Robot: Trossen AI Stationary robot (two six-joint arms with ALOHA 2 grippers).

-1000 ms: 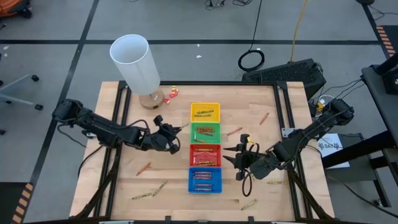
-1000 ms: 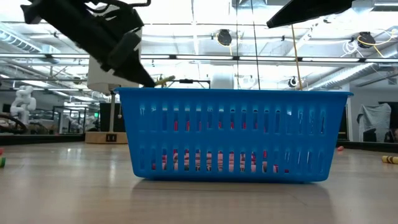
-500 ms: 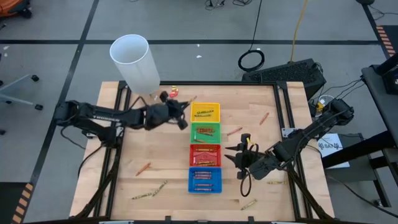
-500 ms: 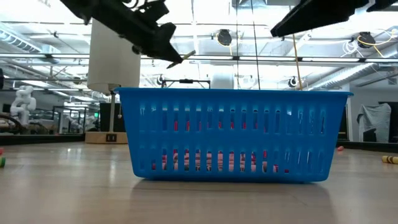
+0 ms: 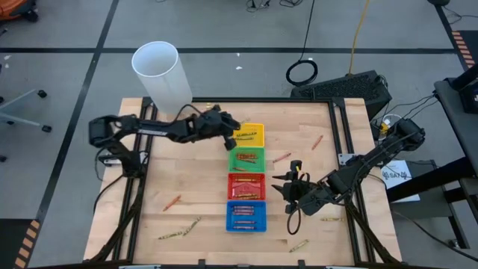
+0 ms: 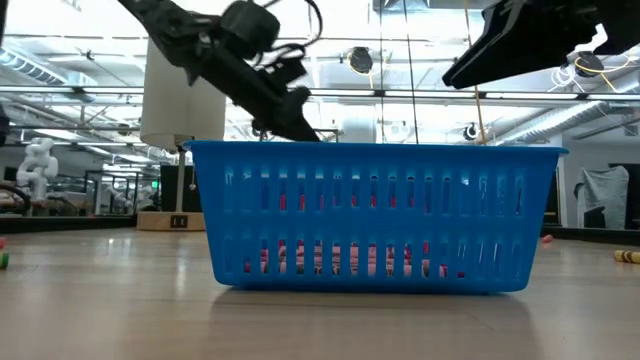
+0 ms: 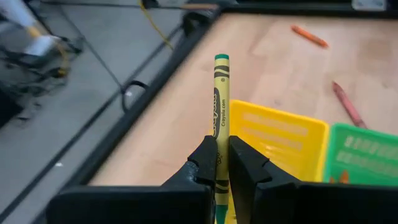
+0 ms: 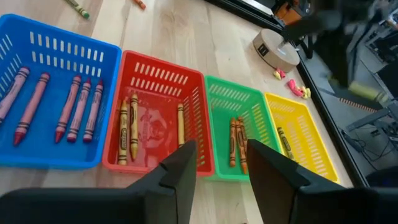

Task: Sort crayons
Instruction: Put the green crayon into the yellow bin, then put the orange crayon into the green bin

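Note:
My left gripper [image 5: 230, 140] hangs at the left rim of the yellow tray [image 5: 252, 128], shut on a yellow-green crayon [image 7: 221, 93] with a green tip. The yellow tray, green tray [image 5: 246, 159], red tray [image 5: 246, 185] and blue tray [image 5: 246, 215] stand in a row, each with several crayons lying flat inside. My right gripper [image 5: 288, 188] waits open above the table, just right of the red tray, holding nothing. In the low view my left gripper [image 6: 298, 122] shows above the blue tray [image 6: 375, 215]. My left gripper pinches the crayon's near part [image 7: 222, 163] between its two fingers [image 7: 205, 163]. The crayon lies along the fingers, and most of its length sticks out past their tips, slanting slightly up. It is lifted clear, over the yellow tray's [image 7: 280, 140] edge.
Loose crayons lie on the wood: an orange one [image 5: 172, 202] and an olive one [image 5: 179, 232] at the near left, others at the near right [image 5: 299, 244], [image 5: 331, 219] and right of the trays [image 5: 317, 142], [image 5: 281, 158]. A tall white cylinder [image 5: 163, 75] stands at the far left.
My left gripper has swung from beside the green and red trays toward the table's far edge and right, over to the yellow tray, carrying the crayon clear of the table. It has stayed shut. My right gripper has stayed about where it was.

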